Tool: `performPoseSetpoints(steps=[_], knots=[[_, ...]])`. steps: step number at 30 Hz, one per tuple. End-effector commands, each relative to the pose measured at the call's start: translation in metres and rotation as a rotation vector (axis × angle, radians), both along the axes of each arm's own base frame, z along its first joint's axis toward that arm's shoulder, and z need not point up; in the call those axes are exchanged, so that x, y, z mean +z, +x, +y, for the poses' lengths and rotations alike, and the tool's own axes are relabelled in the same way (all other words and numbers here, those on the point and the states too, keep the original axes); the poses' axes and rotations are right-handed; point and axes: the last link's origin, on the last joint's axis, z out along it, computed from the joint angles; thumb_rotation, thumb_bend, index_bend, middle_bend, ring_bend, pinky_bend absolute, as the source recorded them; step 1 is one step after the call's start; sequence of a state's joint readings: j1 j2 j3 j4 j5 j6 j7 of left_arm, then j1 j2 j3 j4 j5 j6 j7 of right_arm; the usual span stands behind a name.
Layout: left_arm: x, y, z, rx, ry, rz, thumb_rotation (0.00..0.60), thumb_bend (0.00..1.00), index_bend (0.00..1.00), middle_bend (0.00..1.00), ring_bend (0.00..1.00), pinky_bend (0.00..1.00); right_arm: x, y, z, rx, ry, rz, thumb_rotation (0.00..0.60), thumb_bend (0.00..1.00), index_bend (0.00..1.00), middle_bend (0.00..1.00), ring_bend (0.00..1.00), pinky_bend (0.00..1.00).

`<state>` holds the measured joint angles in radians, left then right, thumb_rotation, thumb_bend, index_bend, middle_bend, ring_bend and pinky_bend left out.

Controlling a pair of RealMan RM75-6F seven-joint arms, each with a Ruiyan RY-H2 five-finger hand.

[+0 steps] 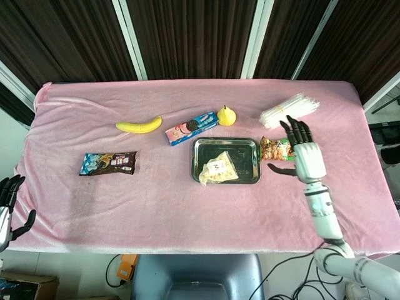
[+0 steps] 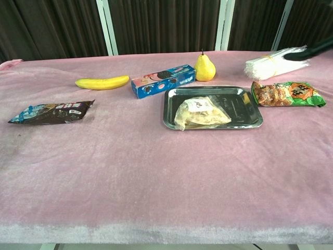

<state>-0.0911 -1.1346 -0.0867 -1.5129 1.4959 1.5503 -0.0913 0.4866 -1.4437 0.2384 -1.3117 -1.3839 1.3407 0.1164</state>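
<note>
Print on blue cookie box [image 2: 163, 80], dark wrapper [image 2: 51, 112], green snack bag [image 2: 287, 94] — too small — unreadable.

A bench [image 1: 187, 206] under a pink cloth [image 2: 156, 182] carries a row of things. At the left lies a dark snack pack [image 1: 108, 164], then a banana [image 1: 139, 125], a blue biscuit box [image 1: 191, 128] and a pear [image 1: 226, 115] just beside it. A steel tray [image 1: 250, 150] sits in the middle, a green snack bag [image 2: 287, 94] to its right, and a bundle of straws [image 1: 289, 110] behind.
</note>
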Motion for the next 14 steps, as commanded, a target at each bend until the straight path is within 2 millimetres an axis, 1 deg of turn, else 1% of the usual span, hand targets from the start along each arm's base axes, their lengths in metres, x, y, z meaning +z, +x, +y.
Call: performPoseSetpoints(steps=[1,4,6,8,14], knots=[[-0.001,0.000,0.001,0.001,-0.003,0.006,0.600,0.41,0.10,0.08,0.06,0.34,0.039,-0.048,0.062,-0.106,-0.046,-0.019,0.600,0.14,0.00,0.00,0.00,0.10],[-0.004,0.001,0.002,0.000,-0.011,0.016,0.600,0.41,0.10,0.08,0.06,0.34,0.041,-0.073,0.076,-0.197,-0.051,0.038,0.600,0.14,0.00,0.00,0.00,0.10],[-0.005,0.002,0.002,0.001,-0.014,0.021,0.600,0.41,0.10,0.08,0.06,0.34,0.037,-0.082,0.076,-0.245,-0.028,0.076,0.600,0.14,0.00,0.00,0.00,0.10],[-0.006,0.003,0.003,0.000,-0.016,0.023,0.600,0.41,0.10,0.08,0.06,0.34,0.031,-0.085,0.073,-0.276,0.018,0.117,0.600,0.14,0.00,0.00,0.00,0.10],[-0.006,0.003,0.004,0.001,-0.019,0.026,0.600,0.41,0.10,0.08,0.06,0.34,0.021,-0.080,0.071,-0.281,0.070,0.165,0.600,0.14,0.00,0.00,0.00,0.11]])
